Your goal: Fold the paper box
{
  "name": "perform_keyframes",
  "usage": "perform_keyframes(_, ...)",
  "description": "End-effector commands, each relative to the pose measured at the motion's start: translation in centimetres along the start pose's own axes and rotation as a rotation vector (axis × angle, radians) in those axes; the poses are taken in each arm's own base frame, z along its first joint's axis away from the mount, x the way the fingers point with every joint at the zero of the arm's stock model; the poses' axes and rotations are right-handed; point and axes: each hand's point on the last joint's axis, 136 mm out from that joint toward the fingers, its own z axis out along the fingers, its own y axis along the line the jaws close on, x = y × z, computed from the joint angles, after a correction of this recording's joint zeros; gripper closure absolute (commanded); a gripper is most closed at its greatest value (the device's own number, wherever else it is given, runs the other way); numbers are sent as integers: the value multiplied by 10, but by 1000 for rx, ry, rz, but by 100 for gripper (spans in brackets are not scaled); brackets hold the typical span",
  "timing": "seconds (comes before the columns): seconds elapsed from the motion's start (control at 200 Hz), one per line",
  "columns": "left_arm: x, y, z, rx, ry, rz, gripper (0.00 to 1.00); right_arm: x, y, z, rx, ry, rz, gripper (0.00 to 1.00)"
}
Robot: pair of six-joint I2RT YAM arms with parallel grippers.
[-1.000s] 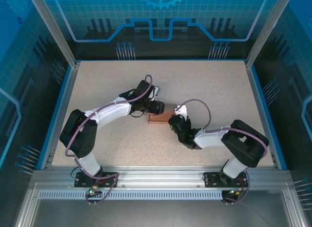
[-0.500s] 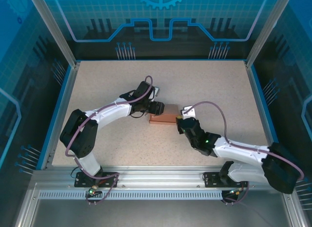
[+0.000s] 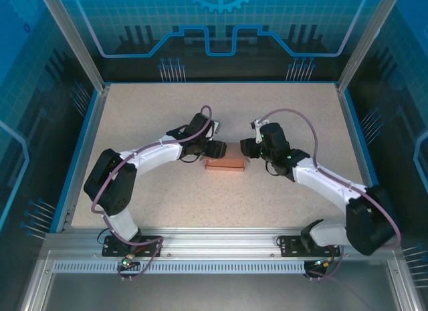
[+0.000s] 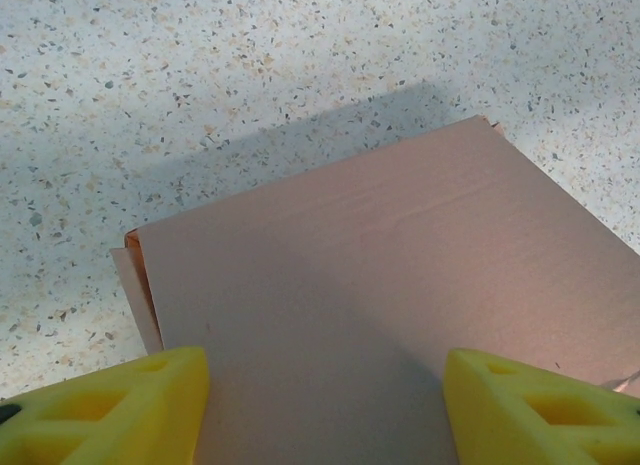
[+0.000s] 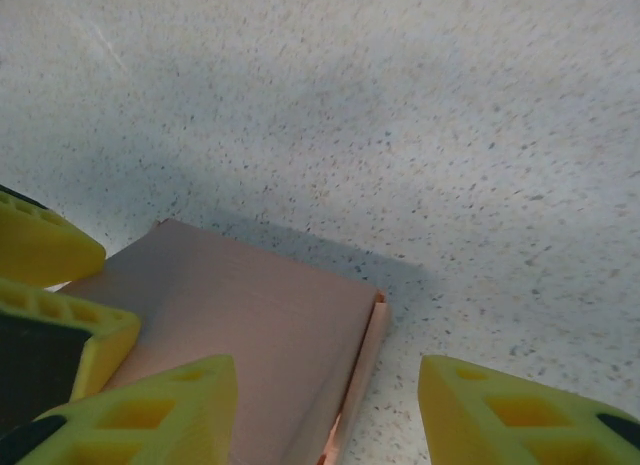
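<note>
The paper box is a salmon-pink, not fully closed rectangular box lying flat on the speckled table. My left gripper hovers over its left far end. In the left wrist view the box top spreads out under the open left gripper, whose yellow fingertips stand wide apart above it. My right gripper is at the box's right end. In the right wrist view it is open: one fingertip is over the box, the other over bare table, straddling a side flap seam.
The table is framed by a blue rim and aluminium posts. The left gripper's yellow fingers show at the left edge of the right wrist view, close to the right gripper. Open tabletop lies behind and in front of the box.
My right arm rose at the box's right end, and its gripper opened. The box shifted slightly right. The left arm barely moved.
</note>
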Motion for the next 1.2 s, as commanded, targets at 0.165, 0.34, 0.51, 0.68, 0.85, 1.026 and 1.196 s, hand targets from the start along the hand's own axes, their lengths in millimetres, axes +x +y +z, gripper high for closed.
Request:
perform_keyframes(0.165, 2, 0, 1, -11, -3, -3, 35, 30, -9, 38, -24, 201, 93, 49)
perform_keyframes(0.34, -4, 1, -3, -19, -35, -6, 34, 52, -19, 53, -10, 267, 107, 49)
perform_keyframes(0.51, -16, 5, -15, -50, -111, -13, 30, 58, -25, 56, 2, 283, 102, 49)
perform_keyframes(0.68, -18, 18, -20, -81, -131, -37, 27, 58, -24, 57, -7, 286, 101, 49)
perform_keyframes(0.85, -2, 34, -12, -72, -77, -107, 29, 59, -24, 58, -11, 286, 101, 49)
perform_keyframes(1.026, 21, 36, 1, -45, 0, -143, 29, 58, -22, 59, -19, 285, 95, 49)
perform_keyframes(1.196, 35, 43, 7, -56, 35, -159, 29, 54, -16, 58, -53, 292, 70, 47)
